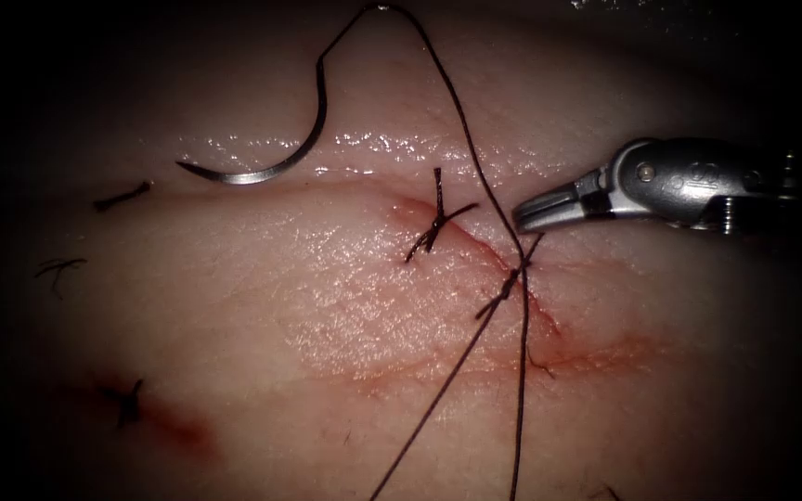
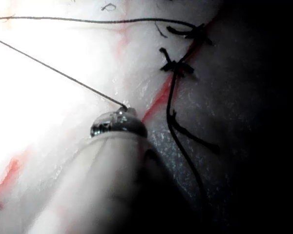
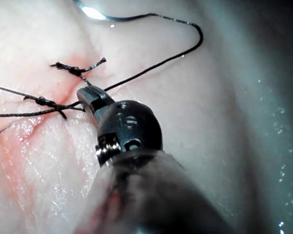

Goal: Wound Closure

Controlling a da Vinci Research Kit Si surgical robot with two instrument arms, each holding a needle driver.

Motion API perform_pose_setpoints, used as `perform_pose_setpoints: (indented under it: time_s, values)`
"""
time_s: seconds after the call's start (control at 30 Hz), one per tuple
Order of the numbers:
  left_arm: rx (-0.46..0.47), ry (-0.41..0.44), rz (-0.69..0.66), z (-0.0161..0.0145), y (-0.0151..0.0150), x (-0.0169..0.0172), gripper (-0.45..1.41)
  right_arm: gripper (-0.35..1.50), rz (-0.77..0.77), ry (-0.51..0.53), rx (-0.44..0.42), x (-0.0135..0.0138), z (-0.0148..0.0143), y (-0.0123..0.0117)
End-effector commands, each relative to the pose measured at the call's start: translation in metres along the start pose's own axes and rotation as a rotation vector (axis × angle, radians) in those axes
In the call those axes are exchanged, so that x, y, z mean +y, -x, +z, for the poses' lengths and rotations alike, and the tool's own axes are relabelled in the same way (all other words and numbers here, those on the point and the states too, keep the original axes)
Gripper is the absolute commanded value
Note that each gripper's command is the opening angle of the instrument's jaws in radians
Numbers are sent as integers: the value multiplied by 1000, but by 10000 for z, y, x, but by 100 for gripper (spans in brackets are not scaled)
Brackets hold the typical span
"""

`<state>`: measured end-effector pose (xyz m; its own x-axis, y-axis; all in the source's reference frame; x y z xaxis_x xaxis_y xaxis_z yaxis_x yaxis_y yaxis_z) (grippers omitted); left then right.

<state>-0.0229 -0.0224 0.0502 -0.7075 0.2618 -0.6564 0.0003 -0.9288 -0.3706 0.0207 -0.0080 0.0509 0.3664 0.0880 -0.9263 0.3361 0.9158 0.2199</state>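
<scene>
The needle (image 1: 276, 153) lies loose on the tissue (image 1: 327, 306), up and left of the cut (image 1: 503, 278), not poked in. The thread (image 1: 461, 121) runs from it down to a knot (image 1: 510, 283) on the cut. The right end effector (image 1: 536, 211) is pressed together beside that knot, holding nothing. The left end effector (image 2: 118, 122) holds thread, but I cannot tell its jaws.

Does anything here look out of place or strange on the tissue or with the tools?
The needle lies loose on the tissue, up and left of the cut, held by neither tool and not in the tissue. The right tool hovers with jaws shut, holding nothing. The left tool holds the thread. Short thread ends lie scattered at left.
</scene>
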Motion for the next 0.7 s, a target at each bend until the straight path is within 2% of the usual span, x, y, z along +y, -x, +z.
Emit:
perform_pose_setpoints:
  time_s: [0.03,0.23,0.33,0.53,0.7]
  values:
    - [-3,4,-3,9,1,6,-45,-35,-3,16,-11,7,8,6]
    - [6,18,8,16,-9,20,-45,-35,-7,68,-47,14,10,24]
    - [10,26,2,20,-5,26,-45,-35,-14,86,-60,15,10,26]
    - [0,43,-11,25,8,33,-45,-35,-20,99,-71,13,9,23]
    - [2,32,-29,3,-13,10,-45,-35,-30,122,3,-9,17,6]
